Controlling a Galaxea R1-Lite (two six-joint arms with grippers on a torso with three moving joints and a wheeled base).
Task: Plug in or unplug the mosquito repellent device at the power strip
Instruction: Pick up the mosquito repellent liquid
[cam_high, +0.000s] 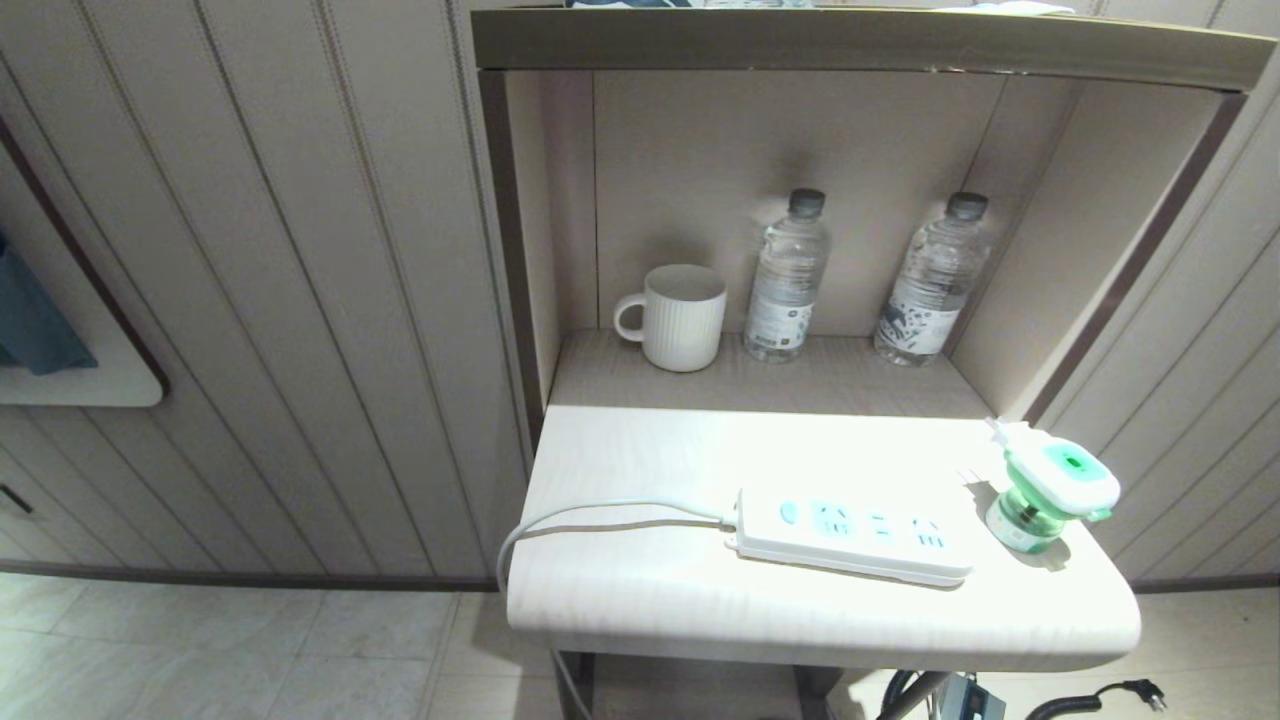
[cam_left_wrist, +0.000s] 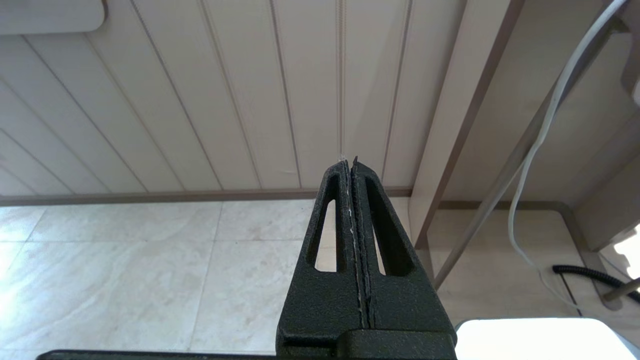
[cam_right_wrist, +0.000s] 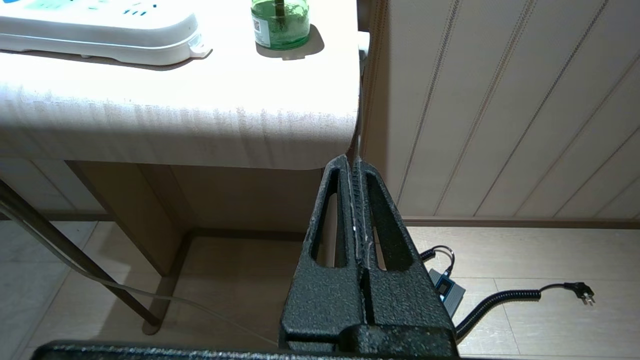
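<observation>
The mosquito repellent device (cam_high: 1055, 492), white head with a green centre over a green bottle, stands upright on the table's right end, unplugged, just right of the power strip (cam_high: 855, 532). The strip lies flat with its white cord (cam_high: 600, 512) running left off the table edge. Neither gripper shows in the head view. My right gripper (cam_right_wrist: 353, 161) is shut and empty, below the table's front edge, with the strip's end (cam_right_wrist: 150, 35) and the device's green bottle (cam_right_wrist: 280, 22) above it. My left gripper (cam_left_wrist: 349, 162) is shut and empty, low beside the table, facing the wall panelling.
In the niche behind the table stand a white ribbed mug (cam_high: 680, 316) and two clear water bottles (cam_high: 788, 278) (cam_high: 933, 282). A shelf (cam_high: 870, 40) overhangs the niche. Panelled walls close in both sides. A coiled black cable with a plug (cam_right_wrist: 580, 291) lies on the floor.
</observation>
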